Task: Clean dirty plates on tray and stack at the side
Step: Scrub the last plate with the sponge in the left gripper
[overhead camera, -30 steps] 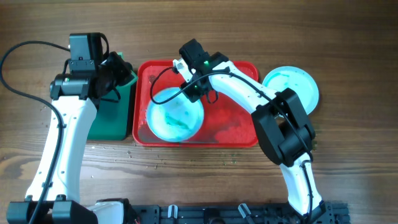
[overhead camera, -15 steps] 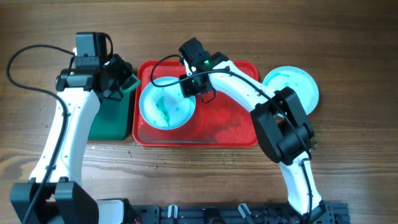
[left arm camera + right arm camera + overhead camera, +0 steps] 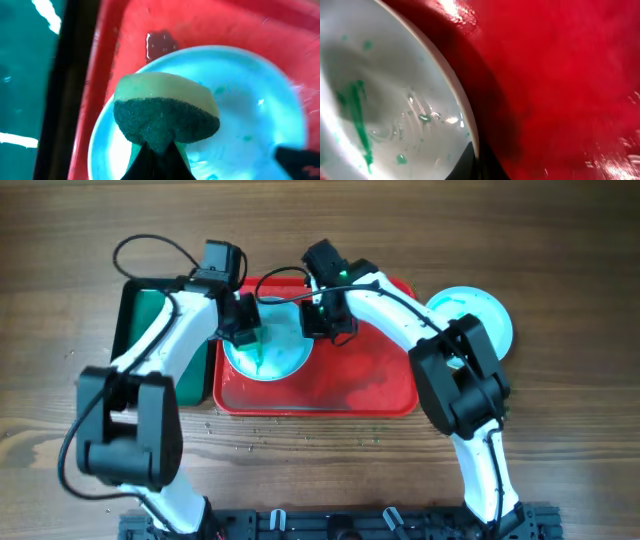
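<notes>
The tray (image 3: 380, 395) is glossy wet plastic, the plate (image 3: 250, 100) smooth and shiny, the sponge (image 3: 165, 117) rough-faced, the table (image 3: 560, 470) matt wood.

Pale aqua plate (image 3: 282, 356) with teal-green smears, red tray (image 3: 372, 392), dark-green-and-cream sponge (image 3: 165, 112)

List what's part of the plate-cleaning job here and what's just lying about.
Job: red tray; aqua plate on it; sponge in the left pincer; right pincer at that plate's rim; plate beside the tray.
Lying about: dark green tray; specks on the table.
</notes>
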Robot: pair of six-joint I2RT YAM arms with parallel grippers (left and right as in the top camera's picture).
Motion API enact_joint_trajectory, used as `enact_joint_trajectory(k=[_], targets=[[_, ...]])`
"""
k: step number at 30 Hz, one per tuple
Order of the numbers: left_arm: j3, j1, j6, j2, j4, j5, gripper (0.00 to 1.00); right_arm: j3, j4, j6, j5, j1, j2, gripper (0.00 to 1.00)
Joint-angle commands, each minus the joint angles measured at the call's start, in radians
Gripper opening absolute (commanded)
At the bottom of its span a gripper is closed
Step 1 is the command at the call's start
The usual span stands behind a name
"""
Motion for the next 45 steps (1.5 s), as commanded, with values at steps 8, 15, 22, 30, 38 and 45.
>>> enact_joint_trajectory(k=[8,15,22,30,38,45], targets=[[-0.014,-0.075,0.370,0.184,0.014,0.395,0.04,-0.082,0.087,-0.087,-0.199,-0.062,0.027,0.04],[-0.014,-0.101,0.114,0.183,0.077,0.030,0.04,-0.082,0.083,-0.087,-0.184,-0.062,0.027,0.04],[-0.046,-0.119,-0.396,0.182,-0.202,-0.165,0.04,-0.082,0.083,-0.083,-0.172,-0.062,0.027,0.04],[-0.046,-0.113,0.181,0.072,-0.080,0.104,0.04,-0.082,0.082,-0.089,-0.172,-0.062,0.027,0.04],[-0.088,-0.048,-0.192,0.025,-0.120,-0.077,0.04,-0.082,0.079,-0.090,-0.172,-0.062,0.027,0.04],[-0.107,-0.071,0.034,0.025,0.242,-0.078,0.04,-0.082,0.079,-0.091,-0.166,-0.061,0.027,0.04]])
